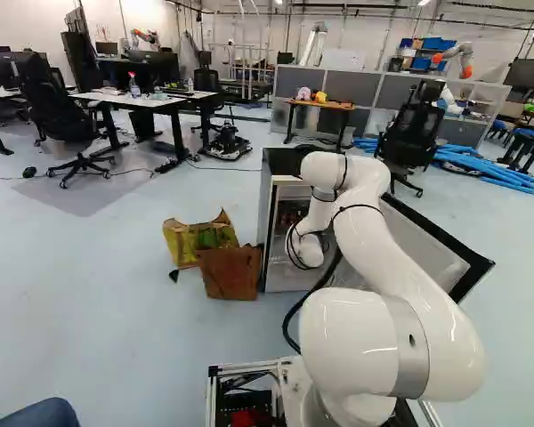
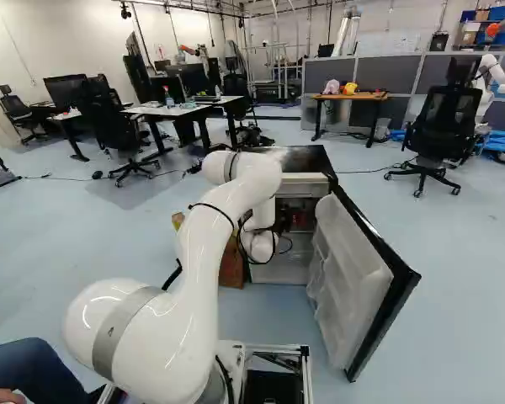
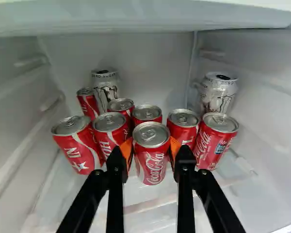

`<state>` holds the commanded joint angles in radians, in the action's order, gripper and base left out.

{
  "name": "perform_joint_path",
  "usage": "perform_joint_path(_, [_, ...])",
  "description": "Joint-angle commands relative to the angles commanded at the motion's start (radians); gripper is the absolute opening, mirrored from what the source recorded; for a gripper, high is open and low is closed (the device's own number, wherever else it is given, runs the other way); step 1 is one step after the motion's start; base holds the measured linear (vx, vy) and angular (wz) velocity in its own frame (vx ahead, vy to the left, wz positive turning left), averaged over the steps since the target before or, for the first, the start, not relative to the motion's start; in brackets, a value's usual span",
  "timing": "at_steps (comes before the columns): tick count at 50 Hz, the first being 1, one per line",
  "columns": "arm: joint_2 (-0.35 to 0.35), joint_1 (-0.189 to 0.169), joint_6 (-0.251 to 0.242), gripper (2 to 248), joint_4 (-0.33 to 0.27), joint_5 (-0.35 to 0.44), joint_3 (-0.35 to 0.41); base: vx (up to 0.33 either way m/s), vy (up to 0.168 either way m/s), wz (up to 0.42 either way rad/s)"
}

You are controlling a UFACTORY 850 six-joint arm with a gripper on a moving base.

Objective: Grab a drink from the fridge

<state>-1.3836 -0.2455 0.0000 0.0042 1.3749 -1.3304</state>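
As the arm (image 2: pixel 206 252) reaches into the open fridge (image 2: pixel 307 158), its fingers (image 3: pixel 115 167) are closed on the front can (image 3: pixel 153 160), an orange pad (image 3: pixel 175 148) against each side. That can (red, silver-topped, upright) is inside the fridge, ahead of the rest. Behind it and to both sides stand more red cans (image 3: pixel 217 141). Farther in, two white cans (image 3: pixel 218 99) stand well apart, near the back wall (image 3: pixel 150 68).
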Motion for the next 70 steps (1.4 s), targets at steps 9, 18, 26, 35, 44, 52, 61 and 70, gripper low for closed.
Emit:
perform_joint_path(9, [0.0, 0.0, 0.0, 93, 0.0, 0.0, 0.0, 0.0, 0.0, 0.0])
perform_joint_path(18, [0.0, 0.0, 0.0, 93, 0.0, 0.0, 0.0, 0.0, 0.0, 0.0])
perform_joint_path(26, [0.008, -0.001, 0.0, 93, 0.0, 0.0, 0.015, 0.0, 0.0, 0.0])
perform_joint_path(35, [0.03, -0.002, 0.0, 93, 0.0, 0.0, 0.053, 0.0, 0.0, 0.0])
perform_joint_path(44, [0.079, -0.004, 0.0, 93, 0.0, 0.0, 0.121, 0.0, 0.0, 0.0])
perform_joint_path(52, [0.13, -0.006, 0.0, 93, 0.0, 0.0, 0.19, 0.0, 0.0, 0.0])
perform_joint_path(61, [0.189, -0.007, 0.0, 93, 0.0, 0.0, 0.269, 0.0, 0.0, 0.0])
perform_joint_path(70, [0.247, -0.008, 0.0, 93, 0.0, 0.0, 0.346, 0.0, 0.0, 0.0])
